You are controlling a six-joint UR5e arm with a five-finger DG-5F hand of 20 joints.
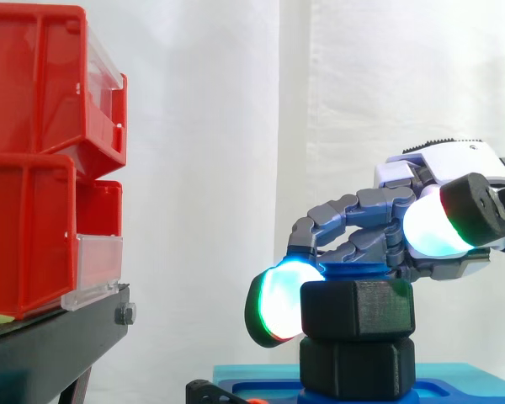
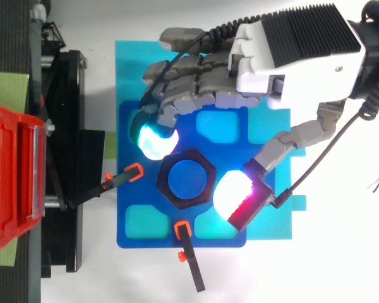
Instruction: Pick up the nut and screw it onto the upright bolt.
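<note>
Black nut [image 1: 358, 309]; blue bolt [image 2: 187, 179]; red bins [image 1: 34, 101]; grey-and-white hand [image 2: 271, 63]; cyan base [image 2: 129, 63]; white curtain [image 1: 202, 168]

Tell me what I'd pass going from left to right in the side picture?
Red bins → one glowing fingertip pressed against the nut → black nut → the white body of the hand.
</note>
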